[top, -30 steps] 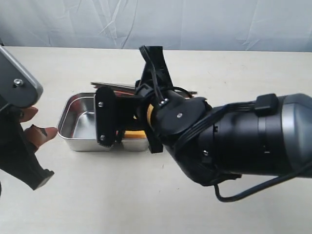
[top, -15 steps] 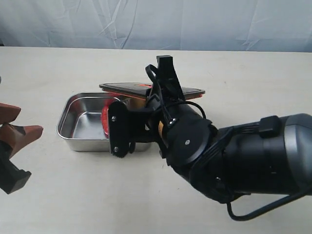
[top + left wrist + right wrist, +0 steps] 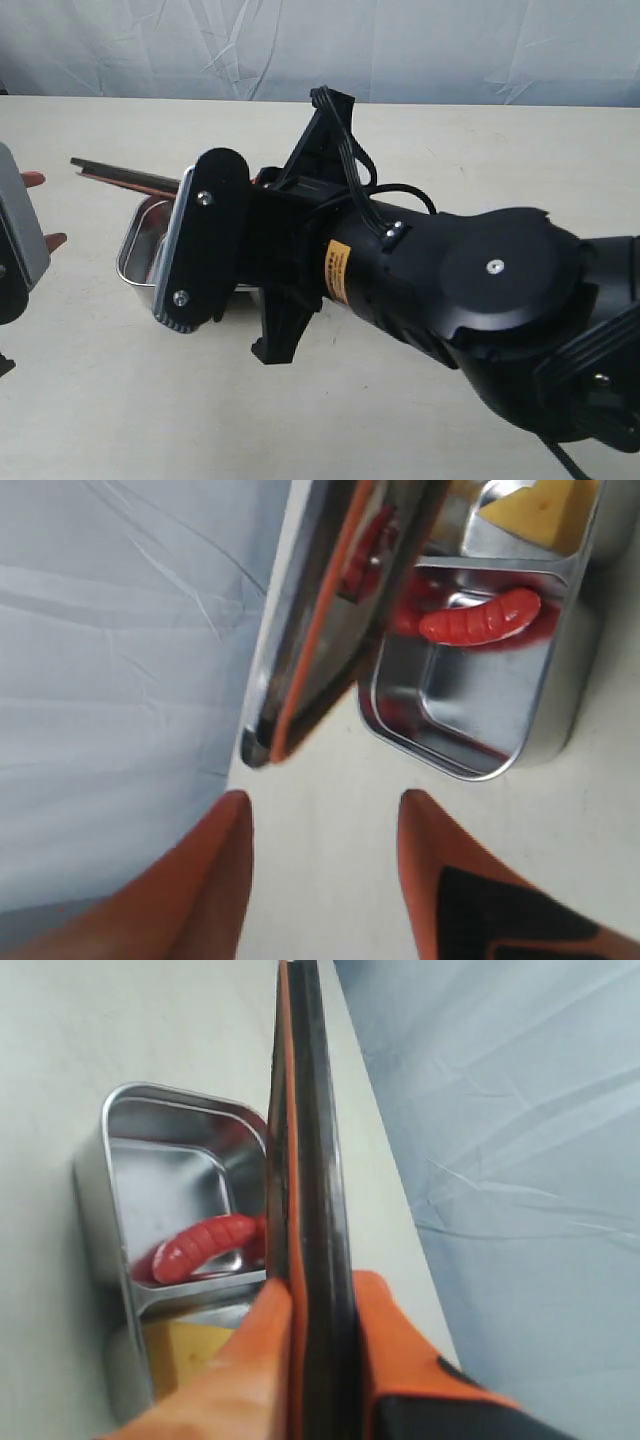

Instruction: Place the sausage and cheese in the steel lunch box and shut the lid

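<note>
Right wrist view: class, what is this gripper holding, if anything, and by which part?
The right gripper holds the lid, pinched at its edge, one finger on each face. The left gripper holds nothing.

Right arm (image 3: 480, 290): black, reaching from the near right across the middle; right gripper (image 3: 320, 1298) pinched edge-on upon the lid (image 3: 310, 1110). Left arm (image 3: 15, 250): at the left edge, left gripper (image 3: 325, 870) with orange fingers (image 3: 200, 880) spread apart.

The sausage (image 3: 200, 1243) and cheese (image 3: 190, 1355) lie in separate steel lunch box (image 3: 90, 1190) compartments, lid (image 3: 318, 1160) tilted above.
</note>
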Available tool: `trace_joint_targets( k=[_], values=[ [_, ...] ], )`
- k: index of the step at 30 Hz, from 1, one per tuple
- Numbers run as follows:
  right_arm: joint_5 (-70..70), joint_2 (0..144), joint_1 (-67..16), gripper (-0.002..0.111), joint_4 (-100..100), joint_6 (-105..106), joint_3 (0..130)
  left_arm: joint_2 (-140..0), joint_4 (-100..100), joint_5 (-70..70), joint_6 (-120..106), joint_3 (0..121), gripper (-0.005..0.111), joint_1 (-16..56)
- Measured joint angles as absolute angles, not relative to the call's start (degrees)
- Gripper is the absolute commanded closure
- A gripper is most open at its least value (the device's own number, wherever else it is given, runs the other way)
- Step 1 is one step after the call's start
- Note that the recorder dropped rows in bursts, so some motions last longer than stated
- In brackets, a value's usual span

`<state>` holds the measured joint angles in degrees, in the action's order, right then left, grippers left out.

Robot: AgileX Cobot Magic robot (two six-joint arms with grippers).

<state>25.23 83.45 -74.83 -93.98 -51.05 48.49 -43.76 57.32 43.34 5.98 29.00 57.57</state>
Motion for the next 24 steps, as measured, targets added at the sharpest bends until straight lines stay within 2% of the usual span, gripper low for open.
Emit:
trace_joint_targets(
  k=[6, 16, 24],
  values=[
    [22.2, 80.7, -74.8, 0.109, -82.9, -41.1, 48.5, -43.8, 58.4, 40.6, 5.3, 28.9, 0.062, 57.6],
    [21.9, 76.1, -74.8, 0.109, -54.8, -12.8, 48.5, -43.8, 48.1, 40.1, 6.4, 28.9, 0.062, 57.6],
    [24.9, 74.7, -77.3, 0.109, -44.7, -1.7, 48.5, -43.8, 35.5, 39.0, -1.2, 28.9, 0.062, 57.6]
  ],
)
